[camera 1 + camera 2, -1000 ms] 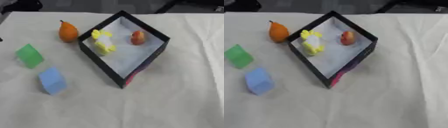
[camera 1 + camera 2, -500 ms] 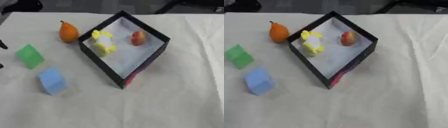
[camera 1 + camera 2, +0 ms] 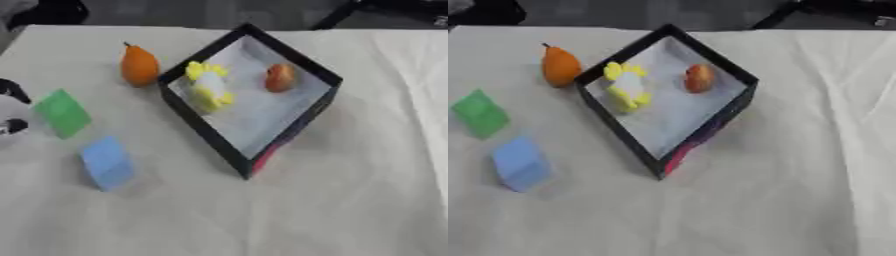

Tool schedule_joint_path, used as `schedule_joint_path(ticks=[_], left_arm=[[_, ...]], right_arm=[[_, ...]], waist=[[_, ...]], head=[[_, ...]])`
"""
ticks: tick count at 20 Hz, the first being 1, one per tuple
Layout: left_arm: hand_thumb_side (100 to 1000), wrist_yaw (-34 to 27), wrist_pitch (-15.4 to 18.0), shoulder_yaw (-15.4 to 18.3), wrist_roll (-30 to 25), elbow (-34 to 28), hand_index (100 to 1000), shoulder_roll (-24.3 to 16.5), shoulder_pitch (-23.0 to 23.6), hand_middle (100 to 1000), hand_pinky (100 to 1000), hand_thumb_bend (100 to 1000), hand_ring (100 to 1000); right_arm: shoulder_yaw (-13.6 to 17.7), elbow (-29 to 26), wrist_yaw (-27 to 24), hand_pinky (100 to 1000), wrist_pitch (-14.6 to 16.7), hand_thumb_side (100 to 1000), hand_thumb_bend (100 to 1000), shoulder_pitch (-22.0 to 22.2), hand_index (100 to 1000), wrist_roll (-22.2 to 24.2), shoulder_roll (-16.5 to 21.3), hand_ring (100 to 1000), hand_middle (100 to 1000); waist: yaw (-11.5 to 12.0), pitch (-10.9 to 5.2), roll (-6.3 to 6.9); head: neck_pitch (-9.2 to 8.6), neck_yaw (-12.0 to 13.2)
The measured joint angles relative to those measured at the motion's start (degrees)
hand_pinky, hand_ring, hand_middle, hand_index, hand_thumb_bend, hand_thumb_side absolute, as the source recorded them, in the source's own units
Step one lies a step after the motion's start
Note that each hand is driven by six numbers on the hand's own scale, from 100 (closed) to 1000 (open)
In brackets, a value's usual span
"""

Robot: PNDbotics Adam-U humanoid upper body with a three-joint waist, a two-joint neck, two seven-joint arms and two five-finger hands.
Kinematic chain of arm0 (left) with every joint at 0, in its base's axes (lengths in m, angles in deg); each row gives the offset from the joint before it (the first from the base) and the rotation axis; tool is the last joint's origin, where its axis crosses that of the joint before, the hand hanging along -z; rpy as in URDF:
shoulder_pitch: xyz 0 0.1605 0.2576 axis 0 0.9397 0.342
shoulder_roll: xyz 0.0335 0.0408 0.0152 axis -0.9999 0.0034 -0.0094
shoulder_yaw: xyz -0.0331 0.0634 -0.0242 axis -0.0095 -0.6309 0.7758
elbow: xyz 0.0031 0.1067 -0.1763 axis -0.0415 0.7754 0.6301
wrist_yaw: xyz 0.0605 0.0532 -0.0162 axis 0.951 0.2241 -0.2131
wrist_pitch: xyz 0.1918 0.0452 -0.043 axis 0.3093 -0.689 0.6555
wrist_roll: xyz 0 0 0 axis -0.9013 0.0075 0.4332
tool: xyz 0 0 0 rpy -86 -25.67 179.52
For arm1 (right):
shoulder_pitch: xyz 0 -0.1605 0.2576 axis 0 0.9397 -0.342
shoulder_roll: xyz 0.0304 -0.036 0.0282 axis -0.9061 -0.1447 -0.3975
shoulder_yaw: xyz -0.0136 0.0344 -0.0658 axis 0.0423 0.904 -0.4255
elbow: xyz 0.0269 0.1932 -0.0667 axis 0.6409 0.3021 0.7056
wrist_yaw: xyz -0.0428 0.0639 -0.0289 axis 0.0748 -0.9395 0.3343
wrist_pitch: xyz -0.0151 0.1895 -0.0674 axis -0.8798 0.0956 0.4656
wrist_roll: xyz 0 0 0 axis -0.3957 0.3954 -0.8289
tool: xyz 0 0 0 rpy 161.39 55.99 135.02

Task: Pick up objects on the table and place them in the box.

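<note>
A black-walled box [image 3: 206,133] with a white floor stands turned like a diamond in the middle of the table. Inside it lie a yellow and white toy [image 3: 208,91] and a small red-orange fruit [image 3: 280,77]. Just outside its left wall stands an orange pear-shaped fruit [image 3: 139,65]. A green block [image 3: 62,113] and a blue block [image 3: 107,162] lie further left on the cloth. My left hand [image 3: 10,107] shows at the left edge of the left eye view, beside the green block and apart from it; its fingers are cut off. My right hand is in neither view.
A cream cloth [image 3: 350,200] covers the table, with wide bare room right of and in front of the box. Dark shapes lie beyond the far edge of the table.
My left hand has come further in from the left edge toward the green block. The objects have stayed where they were.
</note>
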Motion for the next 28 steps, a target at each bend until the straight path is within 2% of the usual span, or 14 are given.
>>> schedule_joint_path(ticks=[1, 5, 9, 12, 15, 20, 23, 28], left_arm=[[891, 0.6, -0.7, -0.1, 0.5, 0.2, 876, 0.3, -0.5, 828, 970, 449, 1000], [872, 3.9, -3.0, -1.2, 3.3, 1.0, 880, 1.8, -1.9, 829, 969, 470, 1000], [789, 7.3, -2.2, -2.2, 5.2, 1.3, 901, 3.0, -2.2, 835, 972, 441, 1000], [763, 8.2, -1.6, -2.0, 6.1, 1.7, 906, 3.2, -2.4, 838, 971, 469, 1000], [792, 9.4, -1.7, -1.8, 6.9, 2.5, 906, 3.3, -2.9, 841, 973, 510, 1000], [863, 12.1, -1.8, -2.0, 7.7, 4.0, 897, 4.6, -3.2, 837, 969, 526, 1000], [871, 13.8, -1.8, -2.3, 7.9, 5.2, 891, 5.7, -3.5, 833, 965, 540, 1000], [871, 16.5, -2.2, -2.3, 9.2, 7.3, 874, 7.5, -4.4, 817, 950, 476, 1000]], right_arm=[[0.0, 0.0, 0.1, 932, -0.1, 525, 100, 0.0, 816, 0.0, -0.2, 682, 623], [0.0, 0.0, 0.1, 931, -0.3, 526, 100, 0.0, 814, 0.2, -0.3, 680, 621], [0.0, 0.2, 0.2, 931, -0.5, 526, 100, 0.1, 813, 0.4, -0.3, 679, 619], [0.0, 0.2, 0.4, 931, -0.6, 528, 100, 0.4, 813, 0.4, -0.4, 678, 619], [0.0, 0.2, 0.4, 930, -0.8, 528, 100, 0.4, 813, 0.4, -0.5, 678, 618], [0.0, 0.2, 0.4, 930, -1.0, 528, 100, 0.4, 812, 0.5, -0.8, 677, 619], [0.0, 0.3, 0.4, 931, -1.2, 528, 100, 0.4, 812, 0.6, -0.8, 676, 621], [0.0, 0.6, 0.6, 935, -1.6, 527, 100, 0.2, 814, 1.0, -1.2, 678, 623]], waist=[[0.0, 0.0, 0.0], [-0.3, 0.0, 0.36], [-0.5, 0.0, 0.42], [-0.5, 0.0, 0.66], [-0.5, 0.0, 0.84], [-0.7, 0.0, 0.86], [-0.9, 0.0, 0.86], [-1.0, 0.0, 0.95]], head=[[0.0, 0.1], [0.0, 0.5], [0.0, 0.7], [0.02, 0.7], [0.02, 0.7], [0.02, 0.8], [0.02, 1.0], [0.02, 1.3]])
